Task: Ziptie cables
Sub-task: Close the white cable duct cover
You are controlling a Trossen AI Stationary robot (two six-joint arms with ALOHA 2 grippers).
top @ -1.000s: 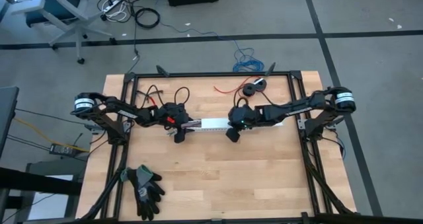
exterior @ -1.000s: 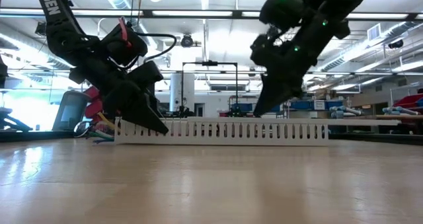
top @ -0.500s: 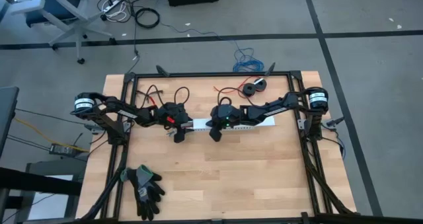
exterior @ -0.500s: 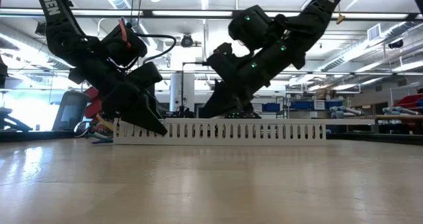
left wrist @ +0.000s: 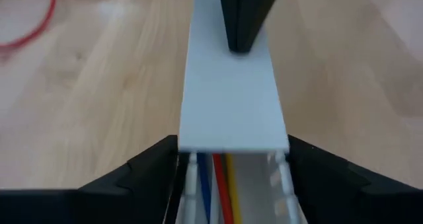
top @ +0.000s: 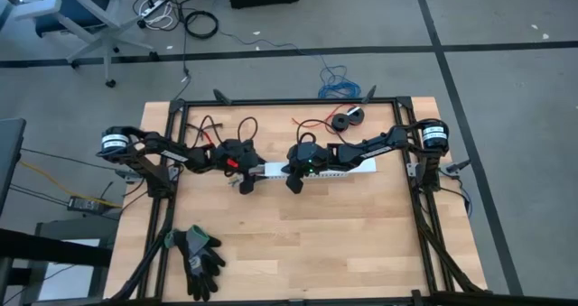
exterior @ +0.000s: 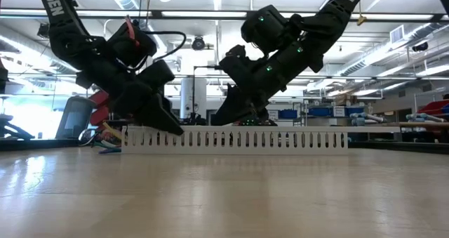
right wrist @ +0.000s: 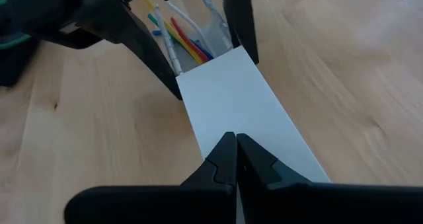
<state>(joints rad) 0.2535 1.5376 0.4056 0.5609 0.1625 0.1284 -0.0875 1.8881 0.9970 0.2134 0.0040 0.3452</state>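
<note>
A white slotted cable duct [exterior: 280, 138] lies lengthwise across the table's middle, closed by a flat white lid [right wrist: 231, 98]. The cables [left wrist: 215, 184], blue, red, yellow and white, lie inside the duct's uncovered left end, and their ends stick out there [exterior: 105, 136]. My left gripper [left wrist: 231, 168] stands astride that end, one finger along each side wall, its jaws wide apart. My right gripper [right wrist: 234, 151] is shut, with its tips down on the lid just right of the left gripper [top: 259, 171]. My left gripper's fingers [left wrist: 155, 168] lie close along the duct's two side walls at its left end, coming from the table's left and slanting down; whether they touch the walls I cannot tell. My right gripper presses its shut fingertips [right wrist: 228, 148] on the lid's top [right wrist: 225, 121], near the lid's left end. It comes slanting down from the table's right, along the duct. The duct rests flat on the table.
A pair of black gloves [top: 199, 256] lies at the near left. A red wire with a black round spool [top: 341, 121] sits at the far edge. A black frame [top: 289, 101] runs round the table. Bare wood lies on the duct's near side.
My right gripper, shut throughout, has travelled along the duct toward the table's left and sunk, tipping its fingers flatter until their tips reached the lid close to my left gripper. For the last half second it has kept still. The duct has stayed in place.
</note>
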